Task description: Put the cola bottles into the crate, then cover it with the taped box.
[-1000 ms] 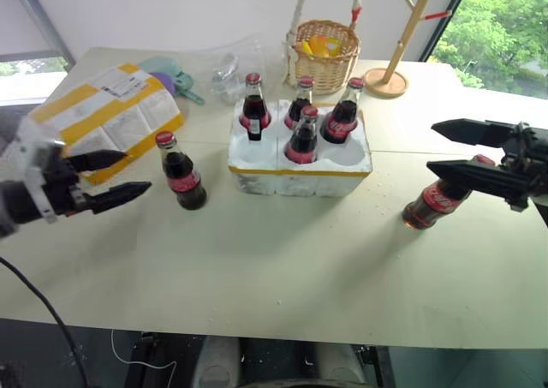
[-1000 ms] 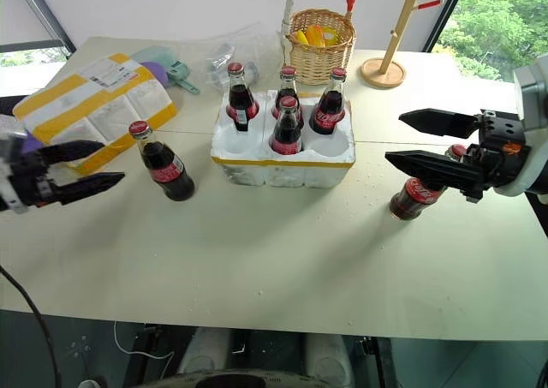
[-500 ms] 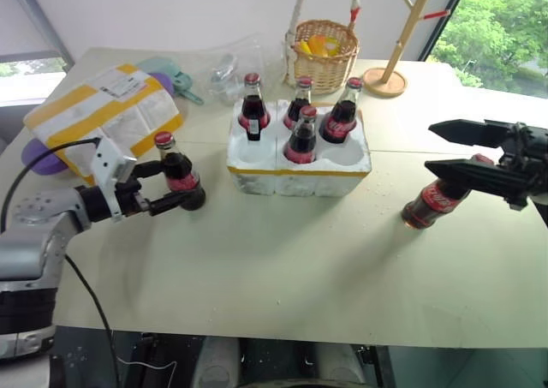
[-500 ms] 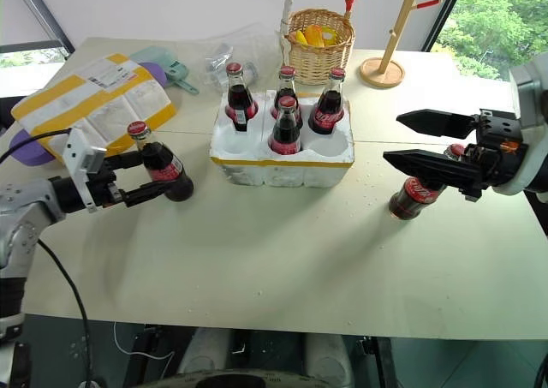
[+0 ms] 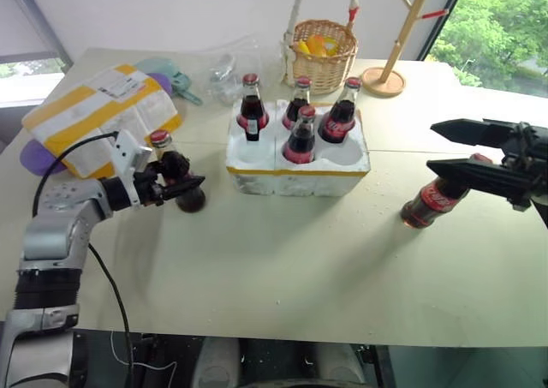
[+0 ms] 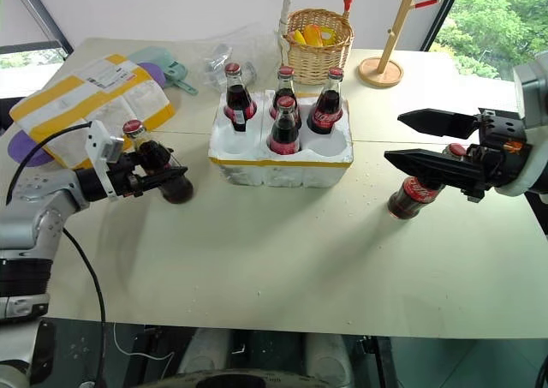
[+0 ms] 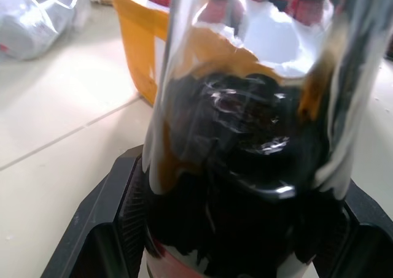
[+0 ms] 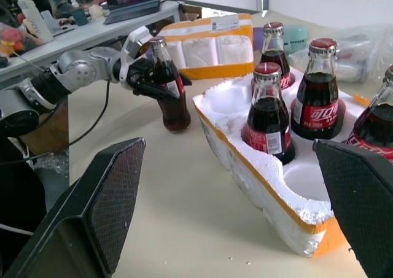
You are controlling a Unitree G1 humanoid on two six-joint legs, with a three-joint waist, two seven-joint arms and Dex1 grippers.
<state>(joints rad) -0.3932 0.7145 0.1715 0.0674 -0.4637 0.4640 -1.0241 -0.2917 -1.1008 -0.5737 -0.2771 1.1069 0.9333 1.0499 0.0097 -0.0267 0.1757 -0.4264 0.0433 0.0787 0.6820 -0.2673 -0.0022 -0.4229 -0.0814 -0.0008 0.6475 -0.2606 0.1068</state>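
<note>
So the left pincer had its two black fingers clamped around a cola bottle standing on the counter, gripping it about mid-body with the red cap poking up above the fingers. In the left wrist view that bottle sat snug between the two pads.

Just past that pincer's tips, toward the middle of the counter, was the crate, the white foam one with the thin yellow strip. It had four cola bottles standing in its wells, and the two front corner wells were empty. The taped box lay behind the left pincer, near the counter's far left corner, resting flat with its shipping label up.

The right pincer hung wide open, fingers well apart and holding nothing. The sixth bottle stood upright on the counter right below and behind its lower finger; couldn't tell if they touched. The crate was off beyond its tips, well apart.

A wicker basket sat behind the crate.
</note>
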